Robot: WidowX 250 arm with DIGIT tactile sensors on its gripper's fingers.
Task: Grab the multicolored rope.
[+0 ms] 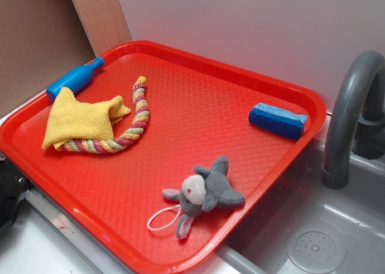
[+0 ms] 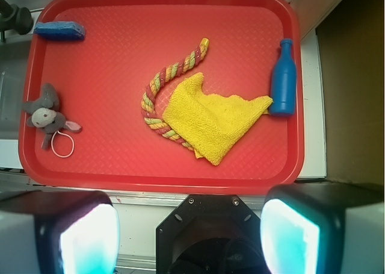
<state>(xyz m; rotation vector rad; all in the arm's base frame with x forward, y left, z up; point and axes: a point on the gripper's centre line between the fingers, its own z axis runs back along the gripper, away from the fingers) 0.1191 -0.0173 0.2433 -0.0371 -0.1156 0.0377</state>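
The multicolored rope (image 1: 139,114) lies curved on the red tray (image 1: 198,105), twisted in pink, yellow, green and white strands. One end of it runs under a yellow cloth (image 1: 84,120). In the wrist view the rope (image 2: 157,87) sits mid-tray, bending round the cloth's (image 2: 213,120) left side. My gripper (image 2: 189,238) hangs well back from the rope, over the counter outside the tray's edge (image 2: 162,180). Its two fingers stand wide apart with nothing between them. In the exterior view only a black part (image 1: 9,193) at the left edge shows.
A blue bottle (image 1: 75,78) lies at the tray's far left corner, touching the cloth. A blue block (image 1: 278,120) rests at the right rim. A grey plush toy (image 1: 204,193) with a white cord loop sits near the front. A grey faucet (image 1: 349,105) and sink (image 1: 313,238) stand right.
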